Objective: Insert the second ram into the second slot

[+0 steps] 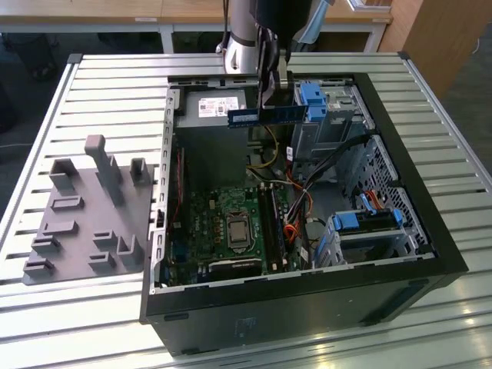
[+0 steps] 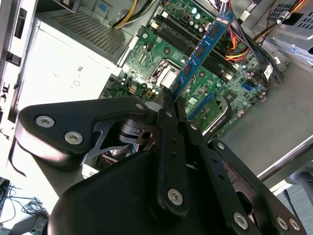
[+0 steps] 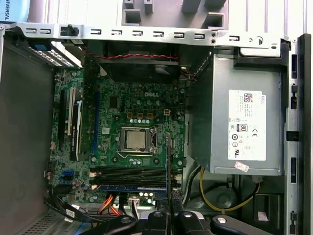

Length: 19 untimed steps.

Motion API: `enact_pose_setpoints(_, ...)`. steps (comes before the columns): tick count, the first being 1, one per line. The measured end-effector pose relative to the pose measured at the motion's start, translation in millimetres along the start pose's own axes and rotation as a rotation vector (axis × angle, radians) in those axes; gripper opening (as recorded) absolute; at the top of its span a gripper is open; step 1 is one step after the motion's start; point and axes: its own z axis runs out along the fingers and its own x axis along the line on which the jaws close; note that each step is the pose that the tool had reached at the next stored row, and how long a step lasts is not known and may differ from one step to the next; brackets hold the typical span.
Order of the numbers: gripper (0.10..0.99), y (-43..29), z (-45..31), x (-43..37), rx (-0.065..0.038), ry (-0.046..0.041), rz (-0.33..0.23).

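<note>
Pincer: in the exterior view the pincer (image 1: 270, 106) is hanging from the arm over the back part of the open computer case (image 1: 307, 300), fingers pointing down and clamped together on the second ram (image 1: 246, 116).
Second ram: the blue stick is being held level, long edge down, above the case interior, up near the grey power supply (image 1: 219, 108) and a blue drive bracket (image 1: 311, 100); it is riding well clear of the motherboard (image 1: 223, 223), touching nothing but the fingers.
Second wrist view: the second ram (image 2: 201, 48) is sticking out from the pincer (image 2: 168, 100) over the green motherboard (image 2: 146, 54), passing just beside the processor socket (image 2: 164, 73) and crossing the black slots (image 2: 182, 35).
First wrist view: the pincer (image 3: 168, 213) is gripping the stick, which is showing edge-on as a thin dark line (image 3: 167, 161) beside the processor socket (image 3: 134, 139).
Slots: the black memory slots (image 3: 129, 172) are lying in a row past the socket; a blue strip (image 3: 129, 187) is running along one of them.
Worktop: the case is lying on its side on a slatted metal worktop (image 1: 115, 92), with a grey moulded fixture (image 1: 84, 223) resting beside it, at the exterior view's left.
</note>
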Motion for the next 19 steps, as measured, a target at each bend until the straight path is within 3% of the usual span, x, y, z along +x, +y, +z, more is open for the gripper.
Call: enact_pose_setpoints(19,0.137,0.3,-0.1,9.3,0.000,0.0001,0.000)
